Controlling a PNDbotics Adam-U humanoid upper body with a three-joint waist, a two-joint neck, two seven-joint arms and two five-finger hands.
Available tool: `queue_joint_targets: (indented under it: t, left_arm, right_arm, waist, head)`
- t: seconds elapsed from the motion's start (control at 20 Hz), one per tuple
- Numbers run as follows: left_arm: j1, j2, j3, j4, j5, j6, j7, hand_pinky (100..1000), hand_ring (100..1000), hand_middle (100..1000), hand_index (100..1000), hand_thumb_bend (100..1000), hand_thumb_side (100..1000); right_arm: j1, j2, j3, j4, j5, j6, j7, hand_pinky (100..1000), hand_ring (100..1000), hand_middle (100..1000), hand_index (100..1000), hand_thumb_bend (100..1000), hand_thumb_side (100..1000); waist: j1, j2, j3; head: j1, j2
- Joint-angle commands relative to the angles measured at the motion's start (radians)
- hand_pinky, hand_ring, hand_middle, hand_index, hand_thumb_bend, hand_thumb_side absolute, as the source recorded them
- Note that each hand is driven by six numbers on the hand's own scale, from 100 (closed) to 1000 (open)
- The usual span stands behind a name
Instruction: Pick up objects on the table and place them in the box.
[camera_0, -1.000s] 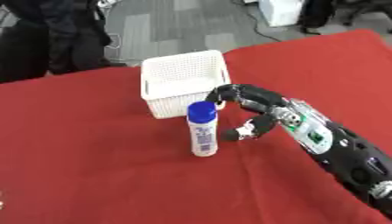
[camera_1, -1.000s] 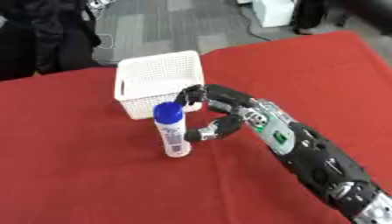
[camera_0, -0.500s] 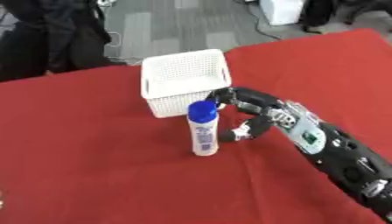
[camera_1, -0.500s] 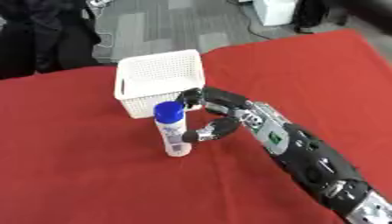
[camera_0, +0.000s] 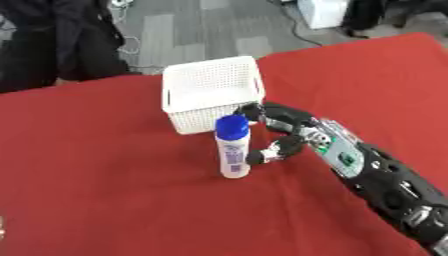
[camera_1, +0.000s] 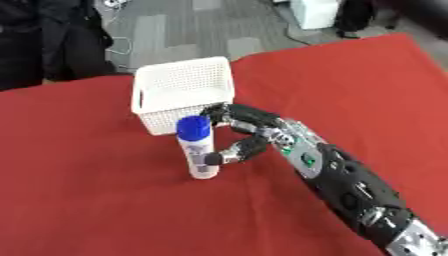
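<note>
Bottle (camera_0: 233, 149), white with a blue cap, stands upright on the red table (camera_0: 105, 195), just in front of the white box (camera_0: 213, 92). My right hand (camera_0: 284, 135) reaches in beside it, fingers and thumb curved open around its right side, thumb tip touching the bottle.

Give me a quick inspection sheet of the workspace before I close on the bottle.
Surface: red tablecloth, flat.
Job's things: white bottle with blue cap, upright, just in front of the white basket; basket looks empty.
Clutter: nothing seen.
Hands: right hand beside the bottle, fingers curled towards it; contact cannot be confirmed. Left hand not in view.
Cables: a cable on the floor beyond the table.
Surroundings: grey carpet, a white unit.
</note>
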Motion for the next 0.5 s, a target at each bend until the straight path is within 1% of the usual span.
queue_joint_targets:
  t: [0.05, 0.5]
  left_arm:
    - [-0.014, 0.007, 0.005, -0.019, 0.004, -0.002, 0.000, 680, 654, 748, 840, 464, 1000]
    - [-0.015, 0.006, 0.005, -0.019, 0.004, -0.002, 0.000, 680, 653, 748, 840, 464, 1000]
  right_arm:
    - [-0.025, 0.006, -0.007, -0.003, 0.009, -0.006, -0.004, 692, 735, 741, 862, 780, 1000]
    - [-0.032, 0.030, -0.001, 0.012, 0.004, -0.006, 0.001, 690, 734, 740, 871, 785, 1000]
  waist:
    - [0.000, -0.009, 0.002]
    - [-0.001, -0.009, 0.004]
  head:
    - [-0.007, -0.003]
    - [-0.005, -0.003]
